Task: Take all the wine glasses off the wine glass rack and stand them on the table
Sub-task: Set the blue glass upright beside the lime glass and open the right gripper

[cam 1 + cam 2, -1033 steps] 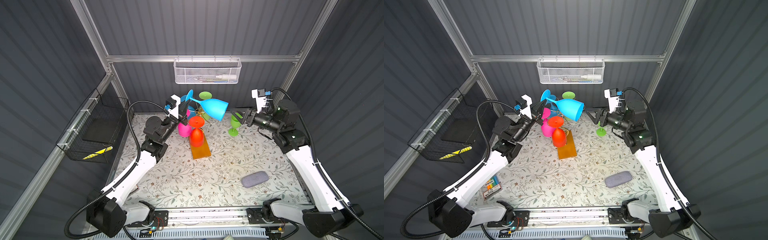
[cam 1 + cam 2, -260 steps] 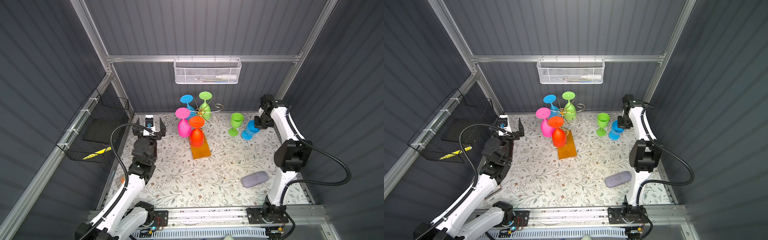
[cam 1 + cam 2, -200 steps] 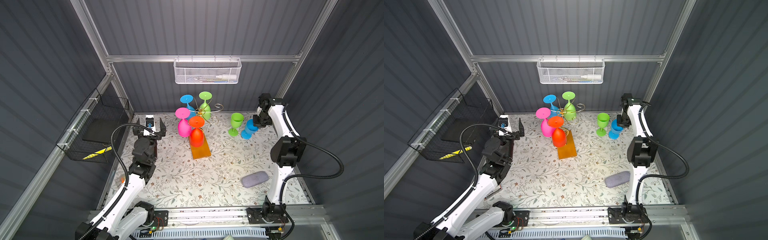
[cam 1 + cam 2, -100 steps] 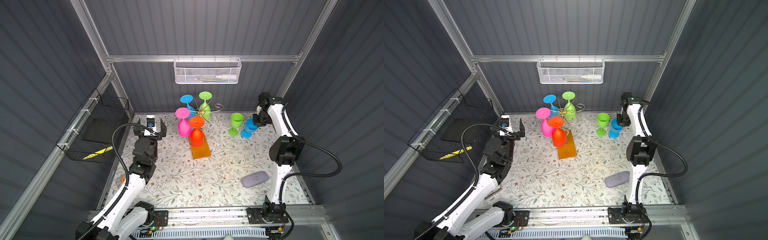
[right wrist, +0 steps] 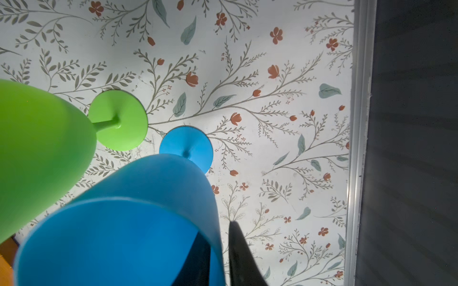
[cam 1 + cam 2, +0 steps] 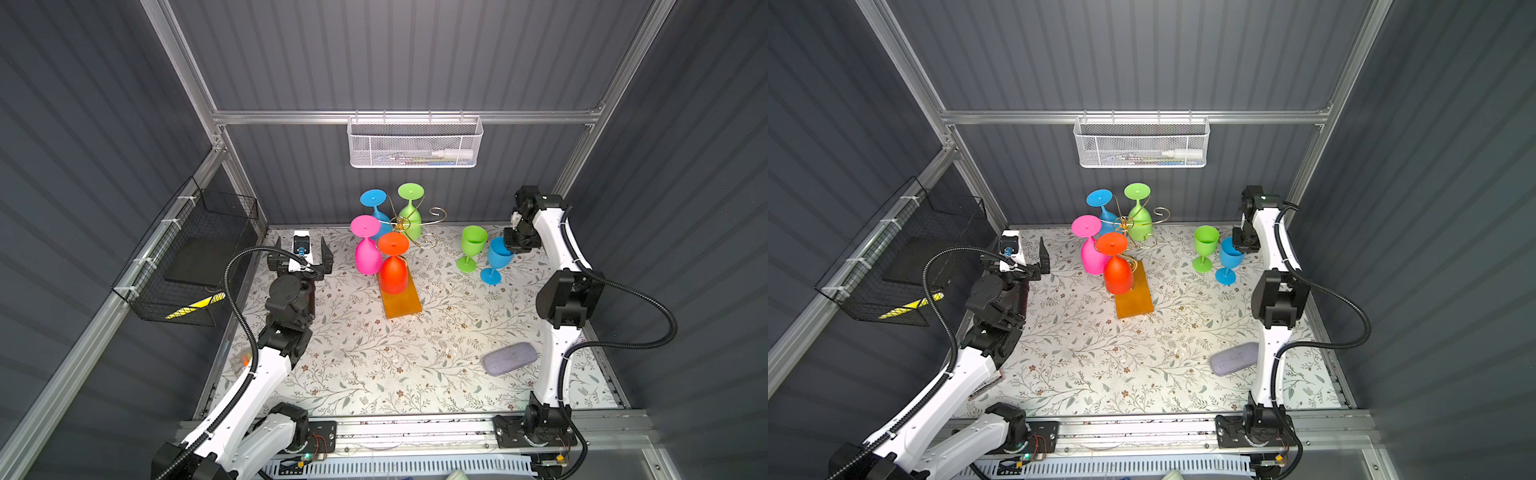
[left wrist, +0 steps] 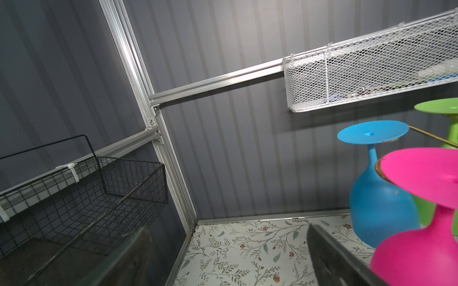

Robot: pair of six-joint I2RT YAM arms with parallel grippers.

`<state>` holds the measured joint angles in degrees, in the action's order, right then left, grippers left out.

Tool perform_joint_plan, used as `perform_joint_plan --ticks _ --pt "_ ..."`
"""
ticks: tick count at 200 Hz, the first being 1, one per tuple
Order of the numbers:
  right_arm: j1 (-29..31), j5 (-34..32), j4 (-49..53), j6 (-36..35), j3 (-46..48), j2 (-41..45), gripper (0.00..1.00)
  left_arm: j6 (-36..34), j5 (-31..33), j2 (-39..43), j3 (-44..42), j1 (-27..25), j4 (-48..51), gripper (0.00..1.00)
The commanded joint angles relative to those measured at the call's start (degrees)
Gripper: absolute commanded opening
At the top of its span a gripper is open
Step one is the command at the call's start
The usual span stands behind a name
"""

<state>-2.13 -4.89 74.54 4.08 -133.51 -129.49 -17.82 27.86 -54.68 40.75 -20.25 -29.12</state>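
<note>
A: What do we see in both top views?
B: We look down on a floral counter (image 6: 365, 374) inside dark ribbed walls. The wine glass rack (image 6: 411, 226), thin gold wire on an amber base (image 6: 402, 299), stands just above the centre of the frame. Four hanging glasses (image 6: 392, 272) sit on its arms upside down: blue, green, pink and orange.

A: Where is the wine glass we care about?
B: The blue wine glass (image 6: 496, 255) stands upright on the counter, right of centre, well apart from the rack. A green wine glass (image 6: 471, 245) stands upright just beside it, to its left in the frame.

A: What about the right tool?
B: The right tool (image 6: 508, 247) points down at the blue wine glass's rim. In the right wrist view its fingers (image 5: 238, 247) straddle the bowl's wall, one inside and one outside. The jaws stand slightly parted, and we see a sliver of counter between the outer finger and the wall, so nothing is clamped.

A: And the left tool?
B: The left tool (image 6: 300, 259) hovers left of centre, over the counter's far left corner, jaws spread wide and empty, apart from the pink glass (image 6: 368, 259).

A: Anything else?
B: A grey pouch (image 6: 509, 365) lies at the lower right. A white mesh basket (image 6: 413, 143) hangs at top centre, a black wire basket (image 6: 187, 257) at the left.
</note>
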Motion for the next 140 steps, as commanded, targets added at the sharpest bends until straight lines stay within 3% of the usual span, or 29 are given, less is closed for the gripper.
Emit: perform_joint_plan --ticks 1,107,140 --pt "-0.85 1.52 -0.2 0.57 -1.14 -0.24 0.18 -1.04 -0.3 -0.16 -0.56 0.26 -0.01 0.99" --pt "-1.73 2.1 -5.02 2.14 -2.75 -0.9 0.15 -1.32 -0.3 0.09 -0.44 0.27 0.12 1.0" --pt "-1.88 3.17 -5.29 2.72 -5.13 -2.47 0.22 -1.34 -0.19 0.29 -0.49 0.31 0.12 1.0"
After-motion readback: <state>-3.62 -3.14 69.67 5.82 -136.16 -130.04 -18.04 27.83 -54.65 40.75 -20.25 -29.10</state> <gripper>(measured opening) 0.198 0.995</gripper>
